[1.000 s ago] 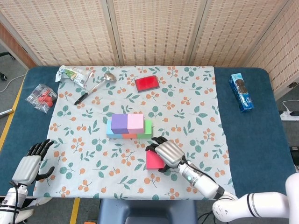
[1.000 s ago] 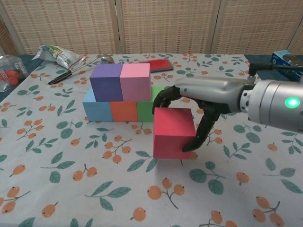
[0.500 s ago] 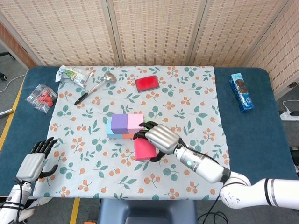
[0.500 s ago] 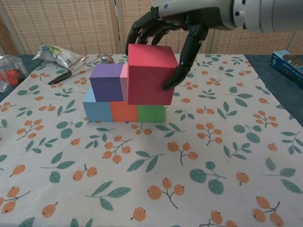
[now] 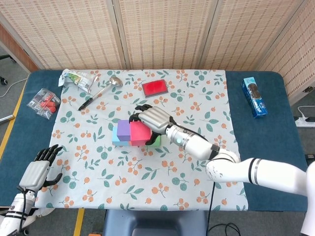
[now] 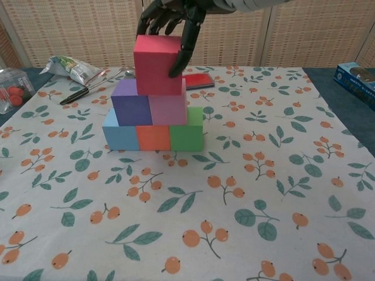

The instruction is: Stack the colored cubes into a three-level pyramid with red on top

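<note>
A red cube point(image 6: 157, 64) is held from above by my right hand point(image 6: 171, 16), straddling the purple cube point(image 6: 132, 103) and the pink cube point(image 6: 170, 109). I cannot tell whether it rests on them or hovers just above. Those two stand on a row of blue point(image 6: 120, 136), orange point(image 6: 153, 138) and green point(image 6: 187, 134) cubes. In the head view the right hand point(image 5: 153, 119) covers the stack's far side and the red cube point(image 5: 139, 133) hides the pink one. My left hand point(image 5: 37, 172) hovers at the table's near left corner, fingers apart, holding nothing.
A flat red block point(image 5: 155, 87), a spoon point(image 5: 101, 91) and a snack bag point(image 5: 78, 78) lie at the back of the floral cloth point(image 5: 197, 93). A bag of red items point(image 5: 44, 102) sits at the left, a blue box point(image 5: 254, 96) at the far right.
The right hand has lifted the red cube from the cloth in front of the stack and carried it up and to the left, over the purple and pink cubes. The left hand barely moved.
</note>
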Available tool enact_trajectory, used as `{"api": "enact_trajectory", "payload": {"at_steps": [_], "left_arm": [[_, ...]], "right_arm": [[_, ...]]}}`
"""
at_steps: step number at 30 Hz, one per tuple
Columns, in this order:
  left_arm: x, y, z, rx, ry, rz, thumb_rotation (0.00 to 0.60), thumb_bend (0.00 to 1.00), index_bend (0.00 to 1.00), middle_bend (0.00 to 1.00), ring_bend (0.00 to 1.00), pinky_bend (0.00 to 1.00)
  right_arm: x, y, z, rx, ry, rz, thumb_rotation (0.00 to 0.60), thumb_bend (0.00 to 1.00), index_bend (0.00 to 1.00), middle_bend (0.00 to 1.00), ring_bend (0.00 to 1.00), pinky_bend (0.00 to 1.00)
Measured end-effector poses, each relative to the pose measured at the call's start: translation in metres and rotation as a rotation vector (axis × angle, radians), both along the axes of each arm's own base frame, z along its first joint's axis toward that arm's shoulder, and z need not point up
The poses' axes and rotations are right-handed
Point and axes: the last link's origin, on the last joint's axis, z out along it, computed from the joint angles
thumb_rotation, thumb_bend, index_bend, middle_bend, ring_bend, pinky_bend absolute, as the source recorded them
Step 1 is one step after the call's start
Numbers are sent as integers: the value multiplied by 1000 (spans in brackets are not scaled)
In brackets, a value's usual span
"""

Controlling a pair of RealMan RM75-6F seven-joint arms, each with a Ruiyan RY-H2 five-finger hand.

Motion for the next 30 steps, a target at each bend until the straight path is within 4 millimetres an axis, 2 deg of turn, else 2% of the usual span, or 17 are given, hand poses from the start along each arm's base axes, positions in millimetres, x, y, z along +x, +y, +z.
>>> {"api": "enact_trajectory", "payload": {"at_steps": [5,9,15,30], "left_arm": [[1,2,0,4,-3,8,600,360,0,0,0,55],[1,2,2,6,-4,14,600,361,0,0,0,55],[1,2,2,8,-6,20,600,361,0,0,0,55],[-4,0,1,7,-11,28,600,362,0,0,0,55]], "right_arm": [[15,-32,-3,-29,20,-19,600,2,406,300,31,45],[28,-44,-9,-19,31,-28,600,2,398,300,23,39],[31,-48,-21,11,51,-39,600,2,396,300,18,37],[30,-47,-30,8,77,-34,600,2,374,300,15,24]]}}
